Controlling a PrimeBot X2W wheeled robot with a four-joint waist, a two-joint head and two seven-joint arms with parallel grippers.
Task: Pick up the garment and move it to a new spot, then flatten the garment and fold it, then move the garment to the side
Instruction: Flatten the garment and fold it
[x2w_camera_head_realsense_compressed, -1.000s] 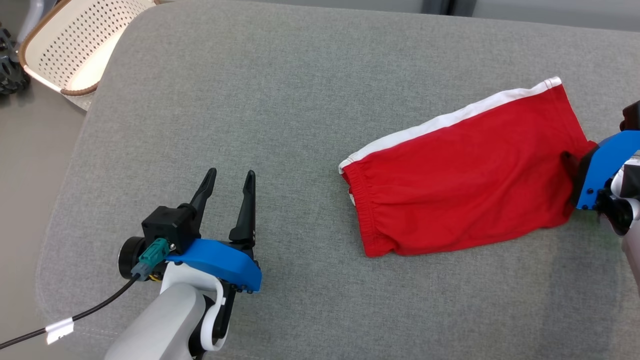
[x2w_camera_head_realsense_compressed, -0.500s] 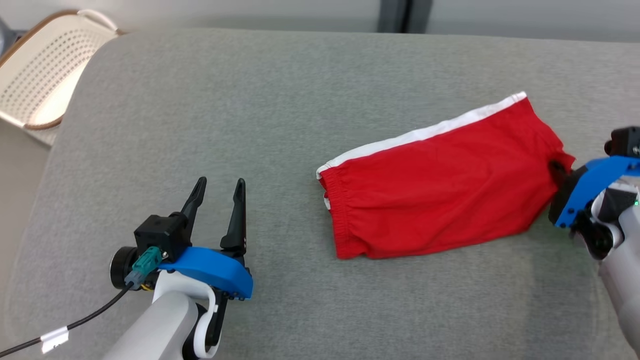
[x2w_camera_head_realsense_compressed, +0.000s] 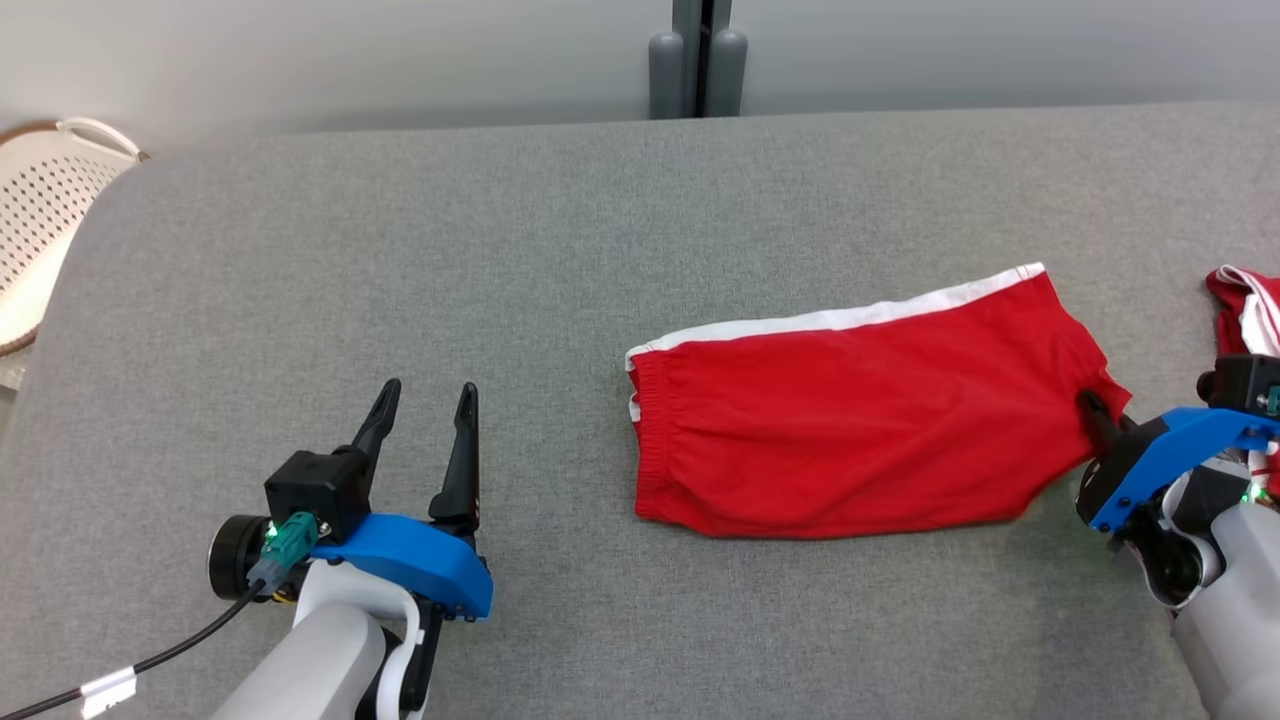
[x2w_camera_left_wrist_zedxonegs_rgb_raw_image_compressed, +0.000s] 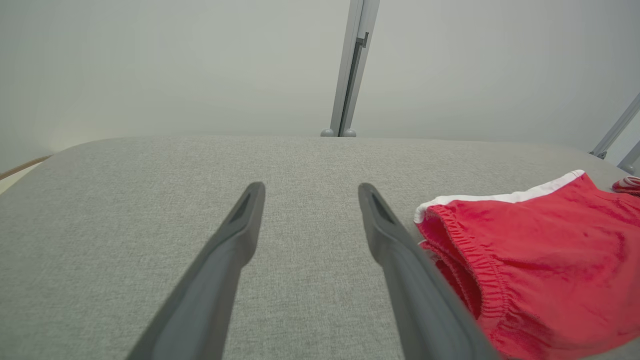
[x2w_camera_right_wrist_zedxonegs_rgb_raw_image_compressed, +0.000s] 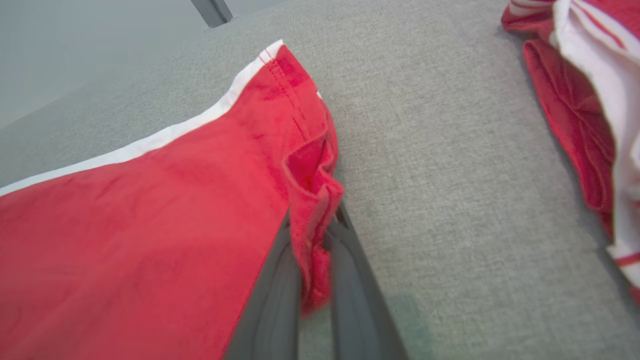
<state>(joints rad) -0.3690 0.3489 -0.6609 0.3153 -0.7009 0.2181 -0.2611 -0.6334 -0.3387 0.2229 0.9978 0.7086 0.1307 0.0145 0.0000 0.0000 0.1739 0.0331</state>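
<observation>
The red garment (x2w_camera_head_realsense_compressed: 850, 420), shorts with a white side stripe, lies flat on the grey table (x2w_camera_head_realsense_compressed: 500, 250). Its long axis runs across the robot, with the elastic waistband toward the left hand (x2w_camera_head_realsense_compressed: 428, 390) and the hem toward the right hand (x2w_camera_head_realsense_compressed: 1095, 412). The right hand pinches the hem's near corner, fingertips buried in the fold. The left hand, well apart from the waistband, stands wide and empty. Past the hem, a red-and-white cloth (x2w_camera_head_realsense_compressed: 1245, 300) is cut off at the view's edge.

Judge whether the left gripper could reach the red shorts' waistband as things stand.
Probably yes: the open left gripper has only bare grey padding between it and the red shorts' waistband; the right gripper pinches the far hem.
</observation>
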